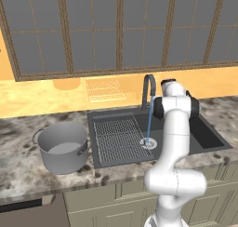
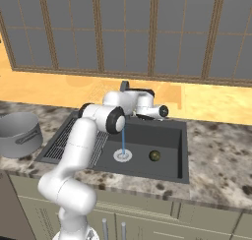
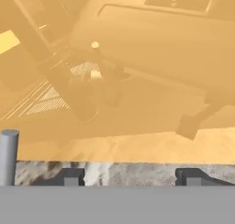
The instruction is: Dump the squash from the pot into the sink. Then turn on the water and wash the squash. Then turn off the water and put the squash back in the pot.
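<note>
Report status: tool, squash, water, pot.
Tool open, empty, up by the faucet. Squash in the sink basin, beside the drain. Water running. Pot upright on the counter, left of sink.

Illumination is even and diffuse in both base views, with no single identifiable light source. The white glossy robot arm (image 1: pixel 173 142) shows soft shading on its underside. The dark grey rectangular sink (image 2: pixel 170 135) reads darkest, its basin walls shaded. The wide grey metal stockpot (image 1: pixel 62 147) carries mild highlights. Rendering is coarse and slightly soft. The hand view is blurred; the glossy orange-yellow wall (image 3: pixel 137 81) carries smeared reflections.
</note>
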